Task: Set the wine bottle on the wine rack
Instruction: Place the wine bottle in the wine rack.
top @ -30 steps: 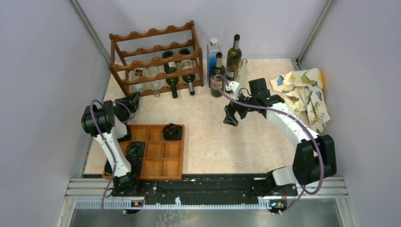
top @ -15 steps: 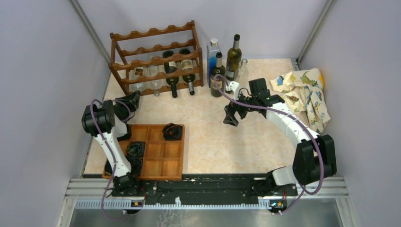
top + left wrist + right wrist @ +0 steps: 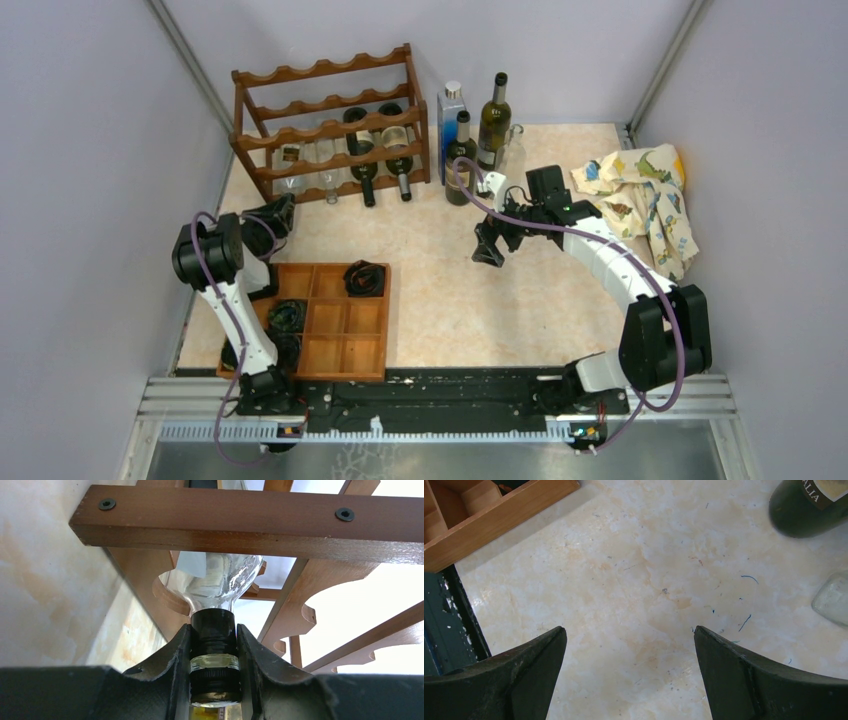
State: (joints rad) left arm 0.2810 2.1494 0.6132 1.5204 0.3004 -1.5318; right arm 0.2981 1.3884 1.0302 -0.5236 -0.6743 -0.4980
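Observation:
The dark reddish-brown wine rack (image 3: 325,125) stands at the back left, and its rails (image 3: 240,525) fill the left wrist view. My left gripper (image 3: 278,214) is at the rack's lower left front. It is shut on the black-capped neck of a clear glass wine bottle (image 3: 214,630). The bottle's body (image 3: 292,165) lies in the rack's lower tier. My right gripper (image 3: 488,250) is open and empty above bare table in the middle. Its fingertips (image 3: 549,645) stand wide apart.
Two dark bottles (image 3: 362,150) and another clear one (image 3: 328,165) lie in the rack. Several bottles (image 3: 494,115) stand right of the rack. A patterned cloth (image 3: 640,195) lies at the far right. A wooden compartment tray (image 3: 335,345) with black items sits near the left arm.

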